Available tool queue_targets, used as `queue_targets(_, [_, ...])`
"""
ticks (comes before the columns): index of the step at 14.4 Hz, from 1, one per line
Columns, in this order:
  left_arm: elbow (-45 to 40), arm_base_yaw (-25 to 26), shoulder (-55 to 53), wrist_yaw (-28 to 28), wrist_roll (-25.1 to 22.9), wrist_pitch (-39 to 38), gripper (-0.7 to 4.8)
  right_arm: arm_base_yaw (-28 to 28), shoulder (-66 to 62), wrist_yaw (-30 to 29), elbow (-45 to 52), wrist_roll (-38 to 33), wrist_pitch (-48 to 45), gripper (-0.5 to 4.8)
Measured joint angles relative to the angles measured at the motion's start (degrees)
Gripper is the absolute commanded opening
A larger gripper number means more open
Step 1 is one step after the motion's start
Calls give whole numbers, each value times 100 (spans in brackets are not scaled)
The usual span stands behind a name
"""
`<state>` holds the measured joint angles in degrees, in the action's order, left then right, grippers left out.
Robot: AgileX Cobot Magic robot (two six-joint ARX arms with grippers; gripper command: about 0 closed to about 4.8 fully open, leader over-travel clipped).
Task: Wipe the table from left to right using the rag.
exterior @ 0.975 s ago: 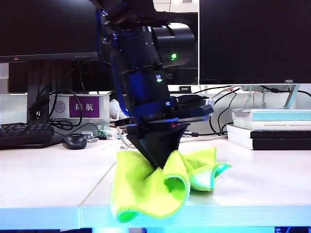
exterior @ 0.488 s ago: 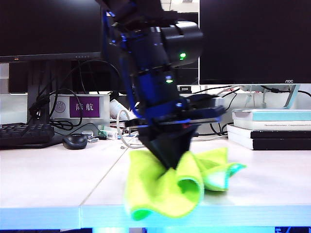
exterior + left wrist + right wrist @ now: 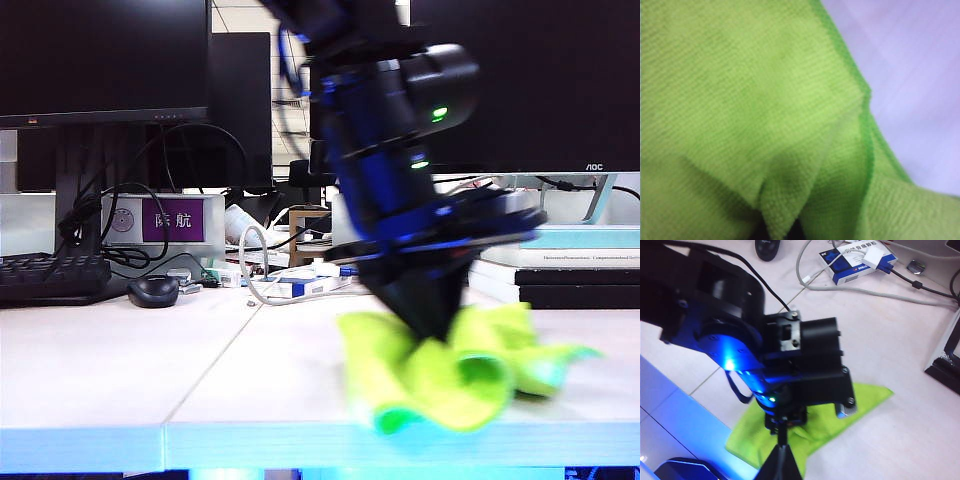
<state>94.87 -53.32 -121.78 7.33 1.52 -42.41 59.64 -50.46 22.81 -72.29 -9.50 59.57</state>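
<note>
Left tool (image 3: 432, 325) clenched on the bunched neon yellow-green microfibre rag (image 3: 450, 370), which has slid from centre frame to lower right along the pale whitish-pink tabletop (image 3: 120, 370) near its front edge. The wipe looks well advanced. Right tool (image 3: 782, 462) hovers above, pinched shut, empty.

left hand (image 3: 432, 325) clamped, right hand (image 3: 781, 460) closed

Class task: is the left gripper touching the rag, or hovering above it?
Touching. In the exterior view the left gripper is buried in the bunched rag, which folds up around its tip on the table.
</note>
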Motion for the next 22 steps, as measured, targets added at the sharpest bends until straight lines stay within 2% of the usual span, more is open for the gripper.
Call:
queue_targets(3, [433,-190,-243,24,42,-28,-6,0,127,181,0,-98,291,-5])
queue_targets(11, [595,-404,-540,164,111,306,-6,-9,509,483,-2,-197,352,-5])
queue_targets(16, [601,-407,-654,450,461,800,-6,-9,544,551,0,-225,411,-5])
queue_targets(22, [612,-457,-761,472,713,1276,-6,-9,546,551,0,-227,437,-5])
